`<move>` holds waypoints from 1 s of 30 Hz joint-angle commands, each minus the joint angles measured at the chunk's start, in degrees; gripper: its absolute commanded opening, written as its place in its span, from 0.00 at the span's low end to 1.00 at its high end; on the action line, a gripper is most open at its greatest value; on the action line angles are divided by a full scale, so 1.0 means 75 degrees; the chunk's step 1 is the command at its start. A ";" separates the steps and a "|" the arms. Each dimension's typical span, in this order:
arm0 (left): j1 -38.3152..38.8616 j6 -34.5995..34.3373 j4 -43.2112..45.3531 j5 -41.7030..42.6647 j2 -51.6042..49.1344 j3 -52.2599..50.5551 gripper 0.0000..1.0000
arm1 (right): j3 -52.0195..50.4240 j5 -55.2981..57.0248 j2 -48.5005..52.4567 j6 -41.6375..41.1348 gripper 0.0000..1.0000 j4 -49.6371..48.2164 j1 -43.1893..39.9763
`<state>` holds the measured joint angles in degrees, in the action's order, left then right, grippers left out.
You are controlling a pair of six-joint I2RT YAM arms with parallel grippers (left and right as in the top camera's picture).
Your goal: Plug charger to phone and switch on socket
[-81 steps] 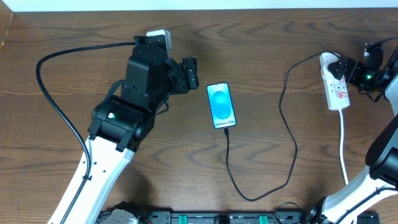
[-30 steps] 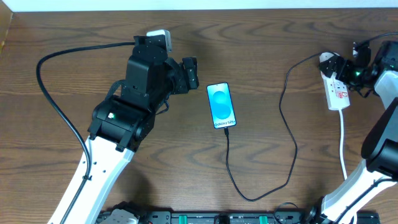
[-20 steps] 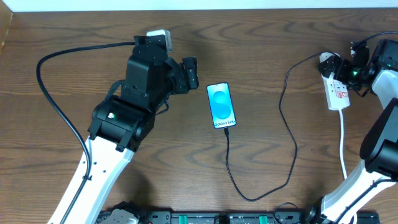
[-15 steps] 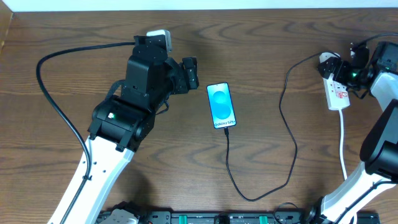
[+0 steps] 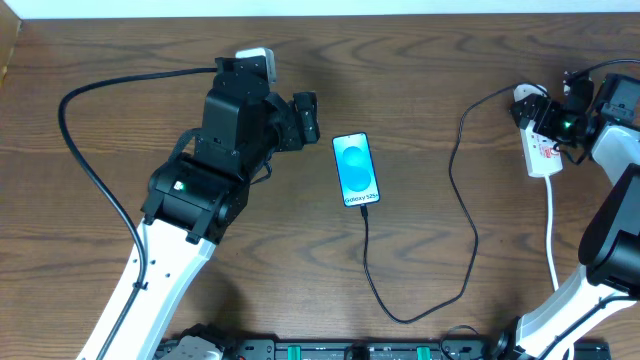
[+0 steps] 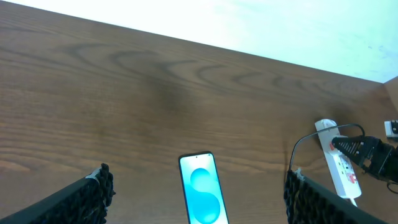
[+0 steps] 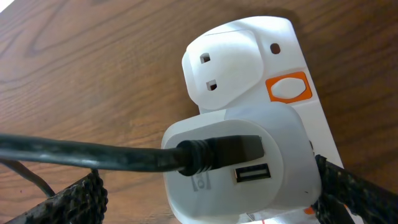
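White socket lay by the tabletop's right edge. The right claw, spread open, had moved in over its plug end, so switching looked next. The charger already reached the phone mid-tabletop, the open left claw near it, with wide wood between the arms.

Phone lies flat mid-table, blue screen up. The thin black charger loops from its Galaxy end, looks plugged in, over to the white socket far right. Can't tell the switch state.
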<state>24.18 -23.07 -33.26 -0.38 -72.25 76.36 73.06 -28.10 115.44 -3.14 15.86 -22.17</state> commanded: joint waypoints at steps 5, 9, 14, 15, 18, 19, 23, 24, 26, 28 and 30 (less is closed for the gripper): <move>-0.0023 0.0102 -0.0023 -0.0099 0.0044 0.0020 0.89 | -0.0804 -0.1189 0.0612 -0.0833 0.99 0.0711 0.0781; -0.0023 0.0102 -0.0023 -0.0099 0.0044 0.0017 0.89 | -0.0871 -0.1192 0.0612 -0.0839 0.99 0.0714 0.0828; -0.0023 0.0102 -0.0023 -0.0099 0.0044 0.0020 0.89 | -0.1122 -0.1192 0.0612 -0.0836 0.99 0.0691 0.0886; -0.0023 0.0102 -0.0023 -0.0099 0.0044 0.0017 0.89 | -0.1215 -0.1221 0.0612 -0.0836 0.99 0.0638 0.0895; -0.0023 0.0102 -0.0023 -0.0099 0.0044 0.0020 0.89 | -0.1405 -0.1306 0.0612 -0.0839 0.99 0.0484 0.0924; -0.0023 0.0102 -0.0020 -0.0099 0.0044 0.0020 0.89 | -0.1454 -0.1311 0.0612 -0.0839 0.99 0.0434 0.0933; -0.0023 0.0105 -0.0023 -0.0099 0.0044 0.0020 0.89 | -0.1556 -0.1332 0.0612 -0.0892 0.99 0.0361 0.0991; -0.0023 0.0102 -0.0023 -0.0099 0.0044 0.0020 0.89 | -0.1556 -0.1335 0.0612 -0.0892 0.99 0.0361 0.1008; -0.0023 0.0102 -0.0023 -0.0099 0.0044 0.0020 0.89 | -0.1556 -0.1332 0.0612 -0.0892 0.99 0.0358 0.1070; -0.0023 0.0105 -0.0023 -0.0099 0.0044 0.0017 0.89 | -0.1559 -0.1306 0.0612 -0.0889 0.99 0.0358 0.1139; -0.0023 0.0105 -0.0023 -0.0099 0.0044 0.0020 0.89 | -0.1568 -0.1241 0.0612 -0.0889 0.99 0.0367 0.1198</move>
<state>24.18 -23.05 -33.28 -0.38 -72.23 76.36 69.49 -23.66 113.97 -3.90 11.38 -20.29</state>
